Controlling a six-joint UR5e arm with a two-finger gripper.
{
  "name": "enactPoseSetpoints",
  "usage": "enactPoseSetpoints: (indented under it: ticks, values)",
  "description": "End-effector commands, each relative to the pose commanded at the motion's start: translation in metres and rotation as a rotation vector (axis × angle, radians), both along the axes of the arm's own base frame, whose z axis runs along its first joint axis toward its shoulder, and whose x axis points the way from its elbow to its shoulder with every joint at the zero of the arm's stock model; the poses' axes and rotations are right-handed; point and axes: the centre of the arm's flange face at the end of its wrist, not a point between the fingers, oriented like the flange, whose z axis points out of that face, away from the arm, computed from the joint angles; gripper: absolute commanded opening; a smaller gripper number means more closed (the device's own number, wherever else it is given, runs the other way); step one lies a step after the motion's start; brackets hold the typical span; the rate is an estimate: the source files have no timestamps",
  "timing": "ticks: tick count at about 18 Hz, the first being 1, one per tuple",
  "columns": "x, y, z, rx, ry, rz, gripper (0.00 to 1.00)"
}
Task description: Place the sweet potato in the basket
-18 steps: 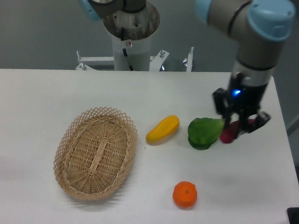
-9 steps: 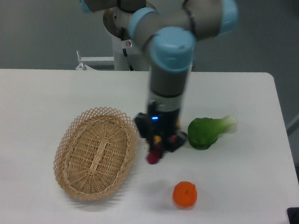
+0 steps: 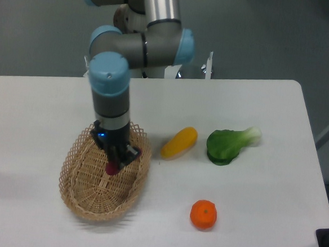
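Observation:
The tan wicker basket (image 3: 80, 191) lies on the white table at the left. My gripper (image 3: 115, 161) hangs over the middle of the basket, pointing down. It is shut on the small dark magenta sweet potato (image 3: 111, 168), which sticks out below the fingers, just above the basket's floor.
A yellow-orange oblong vegetable (image 3: 179, 142) lies right of the basket. A green leafy vegetable (image 3: 228, 145) lies further right. A round orange fruit (image 3: 203, 214) sits near the front edge. The arm's base stands at the back of the table (image 3: 261, 187).
The gripper carried the sweet potato leftward from beside the green vegetable, across the table, to above the basket. The yellow vegetable is uncovered again.

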Motion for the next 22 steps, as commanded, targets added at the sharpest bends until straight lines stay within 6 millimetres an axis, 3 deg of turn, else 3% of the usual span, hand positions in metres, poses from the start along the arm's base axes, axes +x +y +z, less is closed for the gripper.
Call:
enactPoseSetpoints:
  ticks: [4,9,10,12,16,20,22]
  values:
    - [0.019,0.004,-0.024,-0.063,0.021,-0.049,0.17]
    - [0.018,0.01,-0.025,-0.05,0.029,-0.052,0.28]
    - [0.016,0.013,-0.022,-0.032,0.04,-0.051,0.45]
    - [0.01,0.021,-0.014,0.027,0.081,-0.056,0.99]
    - [0.0,0.029,0.004,0.059,0.121,-0.045,1.0]
    - [-0.036,0.026,0.038,0.113,0.151,0.041,1.0]
    - [-0.066,0.022,0.064,0.153,0.179,0.084,1.0]
